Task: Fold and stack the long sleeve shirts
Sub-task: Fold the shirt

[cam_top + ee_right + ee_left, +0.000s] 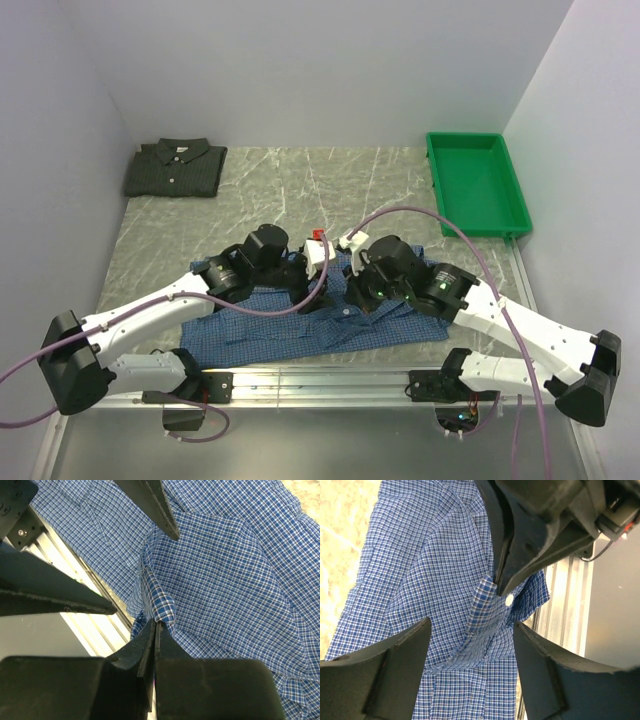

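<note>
Marble table (300, 190); right gripper (156, 630) pinches blue shirt (225, 570), left gripper (472, 625) spread above.

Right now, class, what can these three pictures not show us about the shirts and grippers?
Top view: blue shirt middle, under left arm and right arm.
Top view: dark shirt sleeves, folded out of sight.
Right wrist view: how much cloth the right gripper pinches, hidden between its fingers.
Left wrist view: shirt outline, cut by edges.
</note>
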